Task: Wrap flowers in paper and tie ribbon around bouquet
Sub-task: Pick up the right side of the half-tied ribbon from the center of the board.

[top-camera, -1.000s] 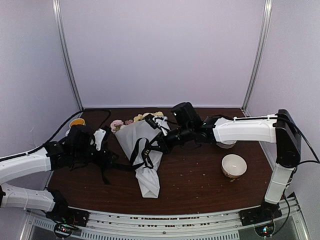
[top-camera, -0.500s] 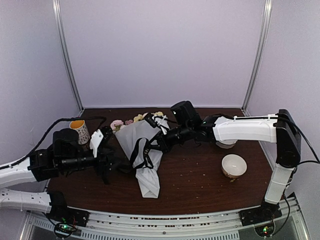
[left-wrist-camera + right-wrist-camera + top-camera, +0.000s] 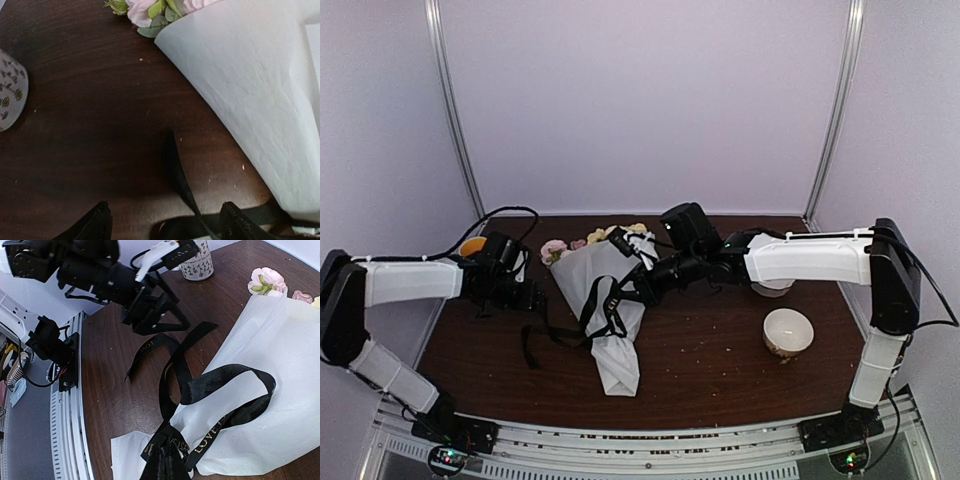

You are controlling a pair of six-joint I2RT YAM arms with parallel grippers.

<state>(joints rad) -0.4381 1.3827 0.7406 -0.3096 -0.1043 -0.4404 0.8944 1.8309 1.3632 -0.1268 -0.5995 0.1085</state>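
— Where is the bouquet [image 3: 605,300] just now?

— On its side in the middle of the table [image 3: 720,370], flowers [image 3: 145,10] at the far end, the narrow tip of the paper [image 3: 260,90] toward me. The ribbon [image 3: 225,377] loops over the middle of the cone.

— Why the grip on the right?

— My right fingers [image 3: 640,285] are clamped on the gathered ribbon beside the cone. I judge that anchors the loop so it cannot slip off.

— And the left?

— My left fingers [image 3: 97,225] stand wide, holding nothing, low over the table just left of the paper. A loose ribbon tail runs between them, so I reckon they are set to take it for the knot. The mug [image 3: 196,262] stands apart, out of the way.
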